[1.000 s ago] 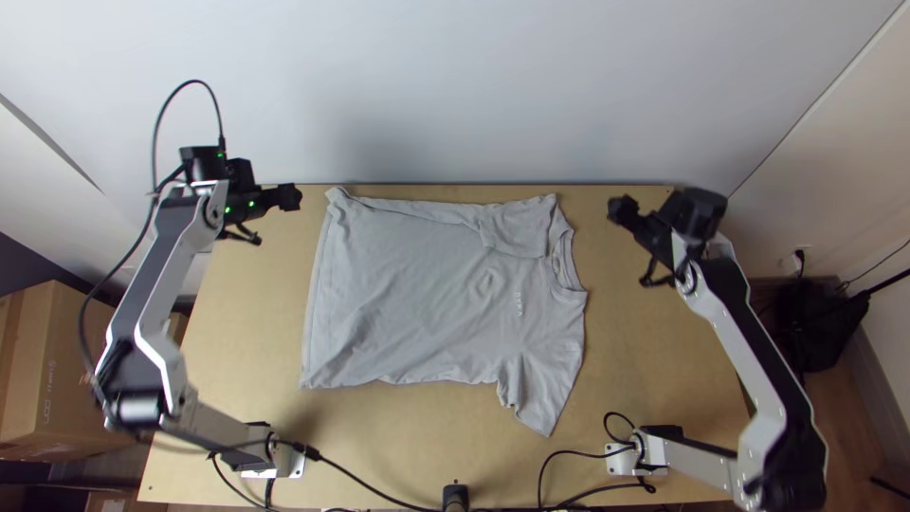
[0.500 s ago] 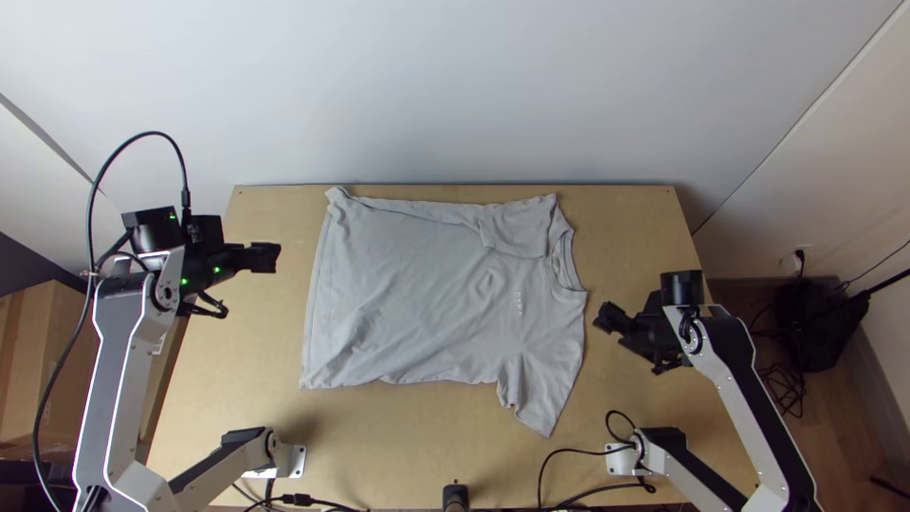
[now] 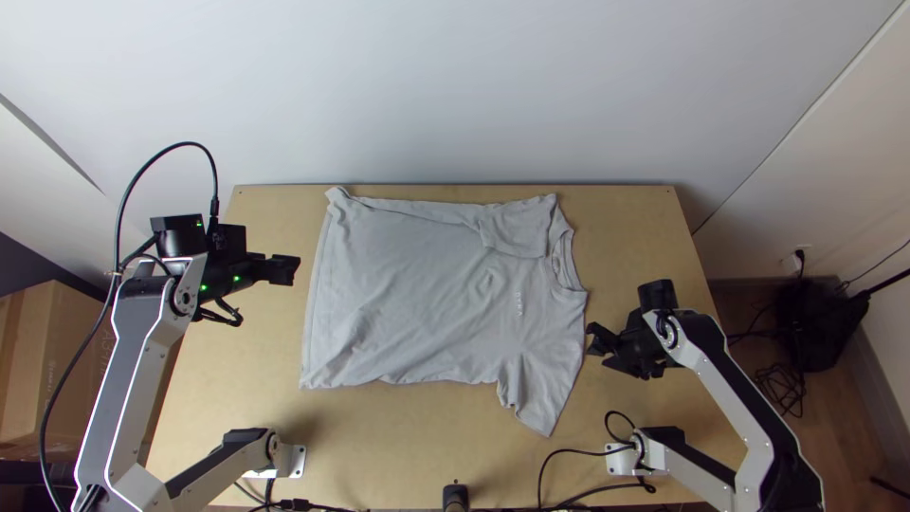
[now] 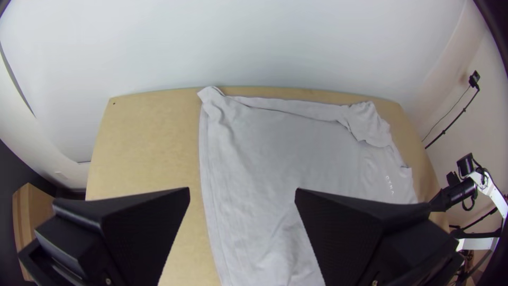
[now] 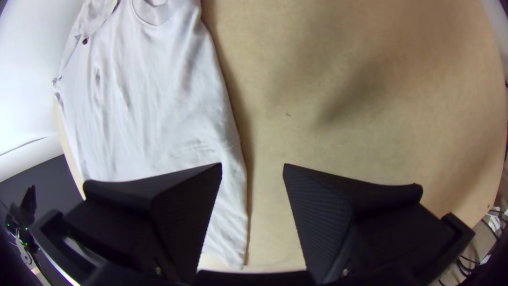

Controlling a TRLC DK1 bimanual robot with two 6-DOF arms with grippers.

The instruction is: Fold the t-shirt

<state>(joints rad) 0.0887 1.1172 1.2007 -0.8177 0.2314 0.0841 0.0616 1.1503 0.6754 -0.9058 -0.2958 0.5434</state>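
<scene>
Left black gripper (image 4: 242,188) and right black gripper (image 5: 252,164), fingers apart, edge nearer your grey fabric t-shirt (image 3: 417,294); near sleeve (image 3: 545,398) likely next.

The left arm (image 3: 142,370) bends outward at the elbow, its left claw (image 3: 297,270) gaping and pointing inward. The right arm (image 3: 744,403) bends outward too, its right claw (image 3: 592,338) spread wide, also facing inward.

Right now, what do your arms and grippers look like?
Left arm: white-edged grey links, black joints, looping black cable, small green wrist lights. Right arm: white-edged links with black panels, black joints. Left gripper and right gripper: black, with wide, wedge-shaped, textured fingers.
</scene>
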